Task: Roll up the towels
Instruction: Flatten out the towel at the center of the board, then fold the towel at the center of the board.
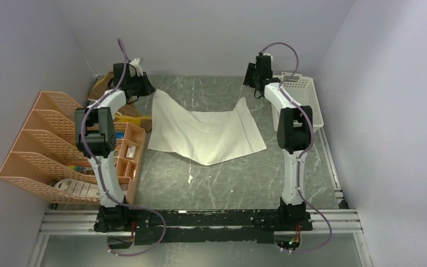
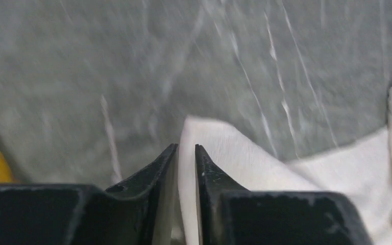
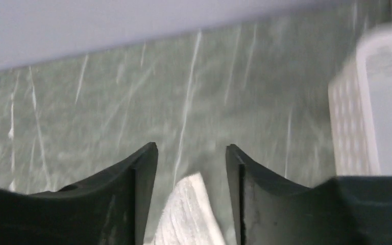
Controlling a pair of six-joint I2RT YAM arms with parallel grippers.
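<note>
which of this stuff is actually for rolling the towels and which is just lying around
For the job:
- cream-white towel, spread out mid-table
- brown and mustard towel, bunched beside the left arm
- left gripper and right gripper, one at each far corner of the cream-white towel

Just lying about:
- orange file rack, left side
- white slotted basket, right side

Cream-white towel (image 1: 205, 133) is spread open across the counter (image 1: 217, 183), kinda rumpled, with both far corners sticking out past the middle of the far edge. Brown-and-mustard towel (image 1: 133, 119) is bunched up over on the left, mostly hidden.
</note>
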